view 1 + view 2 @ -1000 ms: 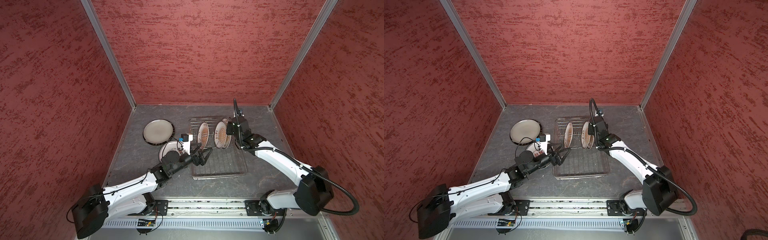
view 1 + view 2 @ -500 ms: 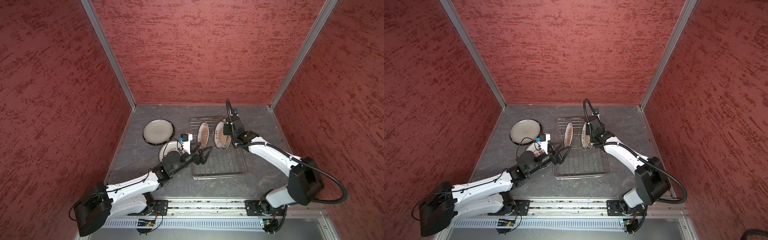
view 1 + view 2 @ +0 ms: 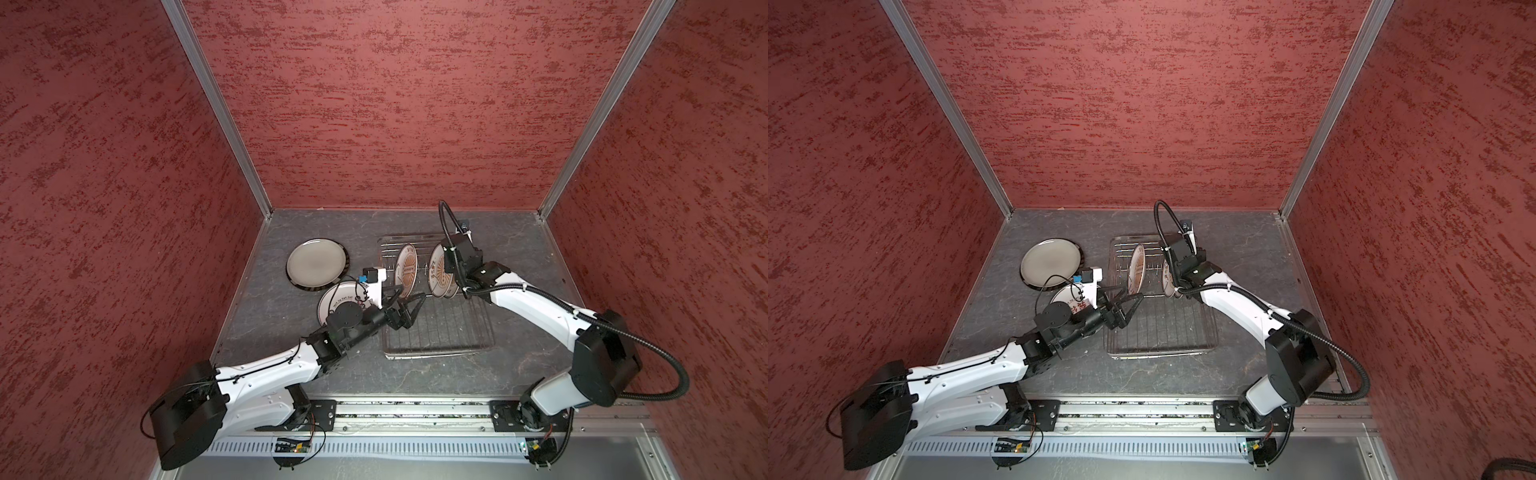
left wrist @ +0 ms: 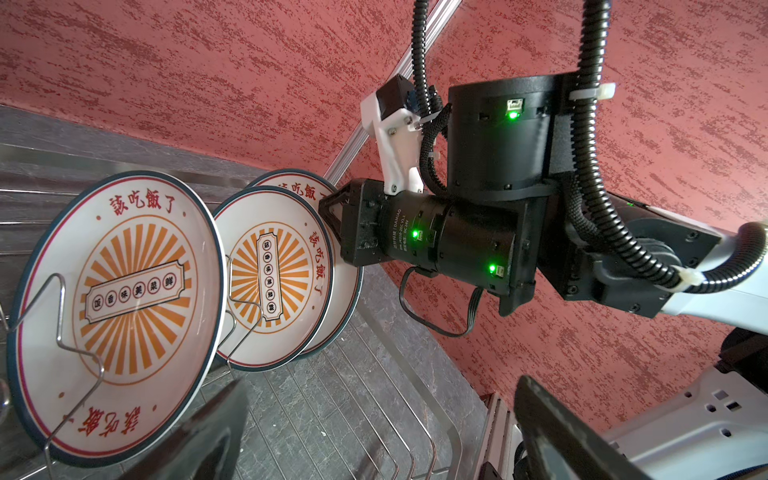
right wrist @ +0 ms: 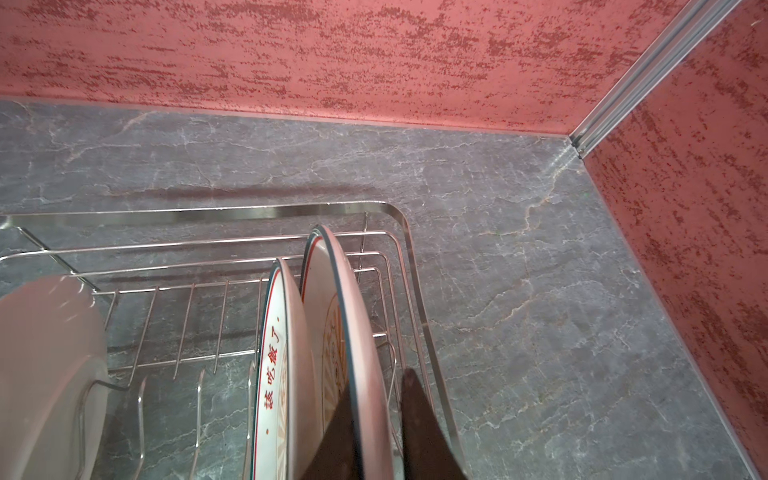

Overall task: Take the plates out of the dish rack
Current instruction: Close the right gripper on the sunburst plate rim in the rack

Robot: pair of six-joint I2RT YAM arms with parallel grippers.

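At the far right of the dish rack (image 3: 440,352), the right gripper (image 5: 376,386) pinches the rim of the rightmost plate (image 5: 322,282).
The left gripper (image 3: 412,294) hovers wide open on the near side of the leftmost racked plate (image 3: 406,266).

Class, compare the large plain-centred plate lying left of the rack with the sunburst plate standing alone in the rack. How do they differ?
The plain-centred plate lies flat outside the dish rack; the sunburst plate stands on edge in it. The plain-centred plate has a bare pale centre; the sunburst plate shows orange rays and red characters. Both are round.
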